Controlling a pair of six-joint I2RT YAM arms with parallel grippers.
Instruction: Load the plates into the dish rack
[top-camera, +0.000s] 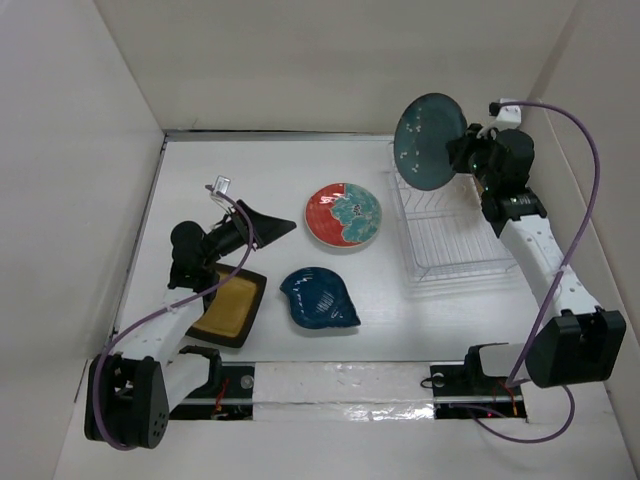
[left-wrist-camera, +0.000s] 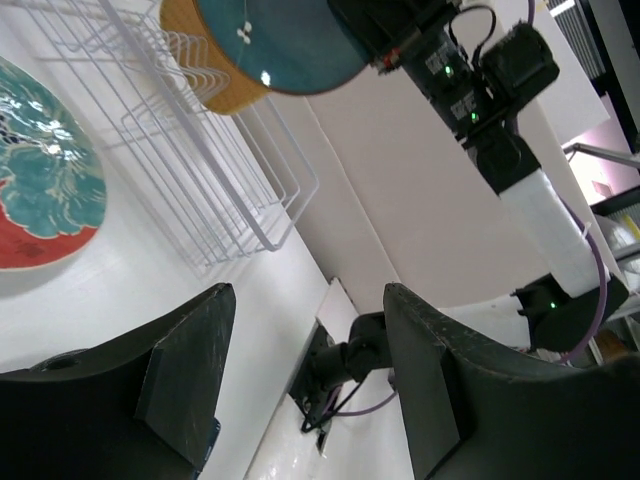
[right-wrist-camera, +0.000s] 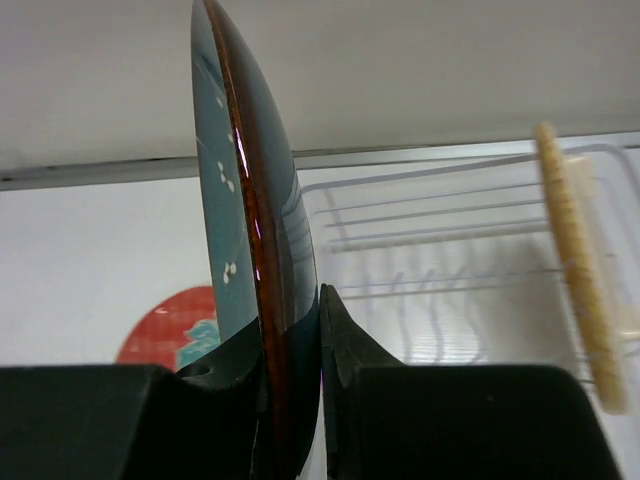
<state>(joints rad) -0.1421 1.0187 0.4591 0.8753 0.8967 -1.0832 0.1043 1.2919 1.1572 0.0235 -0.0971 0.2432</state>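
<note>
My right gripper (top-camera: 462, 150) is shut on the rim of the round dark teal plate (top-camera: 430, 140) and holds it upright on edge in the air over the far left end of the white wire dish rack (top-camera: 450, 230). In the right wrist view the fingers (right-wrist-camera: 345, 350) pinch the plate (right-wrist-camera: 228, 220). The orange plate (right-wrist-camera: 575, 260) stands upright in the rack (right-wrist-camera: 450, 260). The red-and-teal plate (top-camera: 343, 215), the dark blue leaf plate (top-camera: 318, 297) and the mustard plate (top-camera: 230, 307) lie on the table. My left gripper (top-camera: 268, 222) is open and empty above the table, between the mustard plate and the red-and-teal plate.
White walls close in the table at the left, back and right. The rack sits close to the right wall. Purple cables loop off both arms. The left wrist view shows the rack (left-wrist-camera: 200, 170), the teal plate (left-wrist-camera: 290, 45) and the right arm (left-wrist-camera: 500, 120).
</note>
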